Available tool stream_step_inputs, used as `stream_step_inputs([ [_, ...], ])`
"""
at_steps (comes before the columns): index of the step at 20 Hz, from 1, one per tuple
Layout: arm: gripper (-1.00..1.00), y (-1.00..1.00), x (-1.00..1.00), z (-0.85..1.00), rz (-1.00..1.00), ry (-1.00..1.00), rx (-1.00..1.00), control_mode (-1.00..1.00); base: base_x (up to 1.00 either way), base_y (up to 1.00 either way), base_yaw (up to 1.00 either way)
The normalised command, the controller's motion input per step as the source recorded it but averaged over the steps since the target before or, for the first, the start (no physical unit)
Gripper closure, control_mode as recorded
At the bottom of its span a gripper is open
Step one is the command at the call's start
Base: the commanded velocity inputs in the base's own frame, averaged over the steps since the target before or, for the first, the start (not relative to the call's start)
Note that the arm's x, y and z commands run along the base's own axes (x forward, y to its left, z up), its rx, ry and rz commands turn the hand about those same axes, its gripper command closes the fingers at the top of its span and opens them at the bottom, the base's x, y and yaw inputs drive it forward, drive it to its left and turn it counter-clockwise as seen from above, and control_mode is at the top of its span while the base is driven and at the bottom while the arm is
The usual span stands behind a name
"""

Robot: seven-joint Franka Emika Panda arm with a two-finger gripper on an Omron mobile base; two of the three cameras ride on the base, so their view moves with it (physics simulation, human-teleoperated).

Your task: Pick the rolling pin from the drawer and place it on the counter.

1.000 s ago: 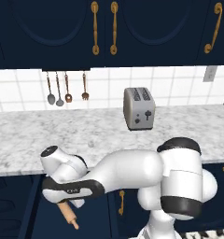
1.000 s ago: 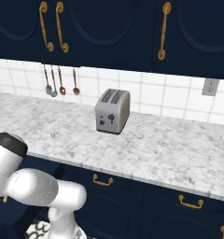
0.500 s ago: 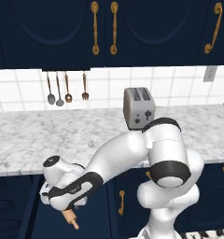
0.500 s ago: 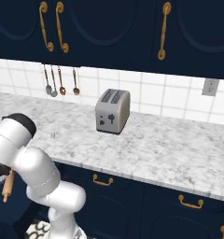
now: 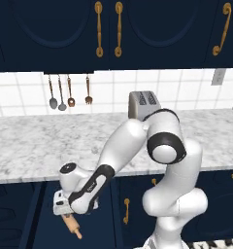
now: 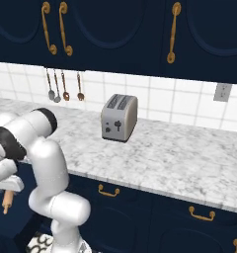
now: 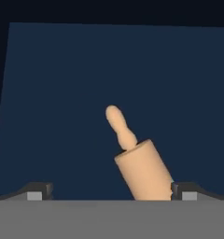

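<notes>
Rolling pin (image 7: 141,172): light-brown wooden cylinder with a paler handle, lying on the navy floor of the drawer (image 7: 86,93). In the hand view it slants up and to the left from between the two finger tips, its body close against the right-hand tip and well apart from the left one. In the left base view the rolling pin (image 5: 72,226) pokes out just under the hand, below the counter's edge; in the right base view its handle end (image 6: 7,200) shows under the hand as well.

Gripper (image 7: 109,191): jaws spread wide, one on each side of the rolling pin, nothing pinched. In the left base view the gripper (image 5: 65,210) sits low, under the counter (image 5: 41,146).

Counter: white-and-grey veined marble slab. It carries a silver toaster (image 6: 119,117), standing upright toward the tiled wall.

Wall above the counter: two spoons, a slotted spoon and a fork (image 5: 88,90) hang in a row, left of the toaster.
</notes>
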Motion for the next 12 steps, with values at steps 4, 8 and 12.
stream_step_inputs([
  [4,-1.0,0.09,0.0,-0.12,0.13,0.0,0.0,-1.0,0.0,0.0,0.0],
  [8,-1.0,0.37,-0.02,-0.03,0.08,-0.02,0.0,-1.0,0.0,0.0,0.0],
  [12,-1.0,0.04,0.0,-0.17,0.08,-0.02,-0.01,-1.0,0.0,0.0,0.0],
])
